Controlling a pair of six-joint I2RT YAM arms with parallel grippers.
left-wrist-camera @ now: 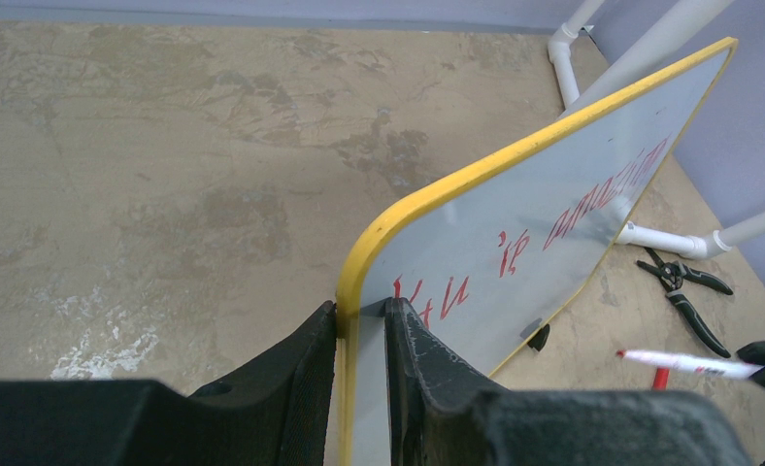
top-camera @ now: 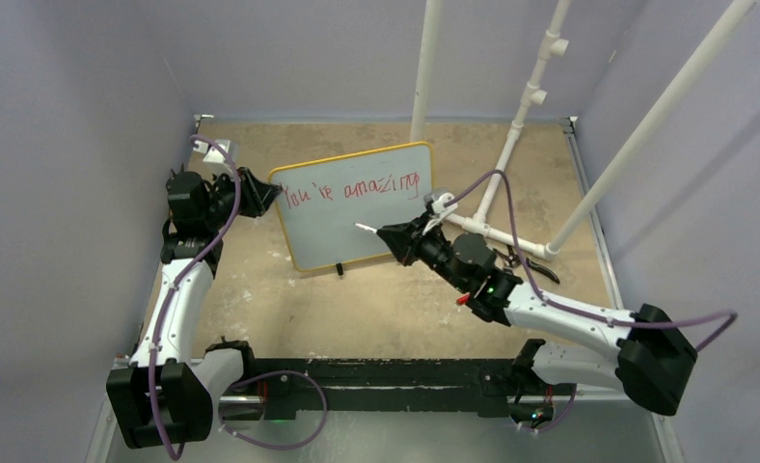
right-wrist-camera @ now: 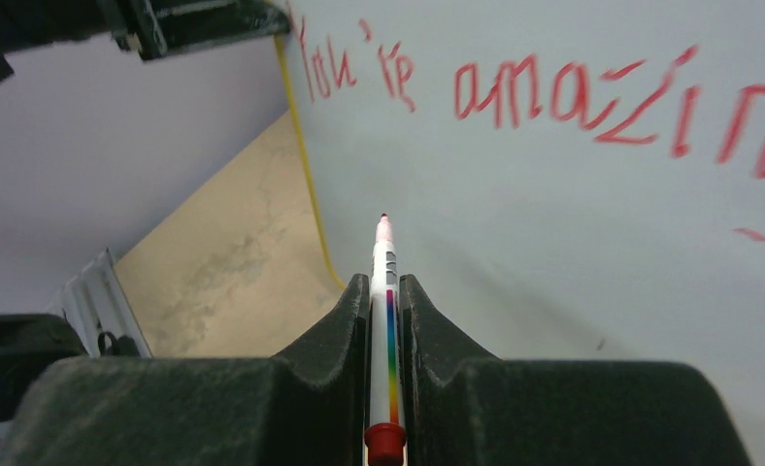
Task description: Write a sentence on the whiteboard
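While the marker [right-wrist-camera: 383,254] hovers at the blank lower half of the whiteboard [top-camera: 352,207], any further stroke should be light. The board stands tilted on its small black feet, so a hard push would likely rock it backward. The left pincer [left-wrist-camera: 361,316] is clenched on the yellow frame at the board's left edge, one finger on each face, and that brace should hold firm through every stroke. The right pincer [right-wrist-camera: 385,291] is clamped on the marker's barrel with the red tip pointing at the board. Whether the tip touches the surface is hard to tell from these views; it seems just short of it. The wrist would do best to travel parallel to the face and stay below the red lettering, which may smear.

The whiteboard sits centre-left in the overhead frame, resting on the tan counter [top-camera: 289,299]. It is pale with rounded corners and a thin yellow-orange rim. "You're amazing" runs in red along its top (the line climbs slightly toward the right), so the sentence looks essentially written.
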